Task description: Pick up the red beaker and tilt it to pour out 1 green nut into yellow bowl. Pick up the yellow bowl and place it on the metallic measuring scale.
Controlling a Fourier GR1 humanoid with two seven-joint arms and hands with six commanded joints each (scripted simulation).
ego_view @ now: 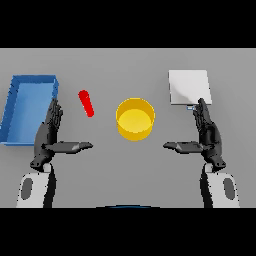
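Grey table [125,65] carries four items: one blue rectangular tray [20,110] at far left, one red cylindrical beaker [86,103] standing upright just right of it, one yellow round bowl [135,118] at centre, and one white square scale [189,87] at far right. My left hand [49,135] rests near the tray, fingers straight, thumb pointing inward. My right hand [208,134] mirrors it just near of the scale, fingers straight, holding nothing.
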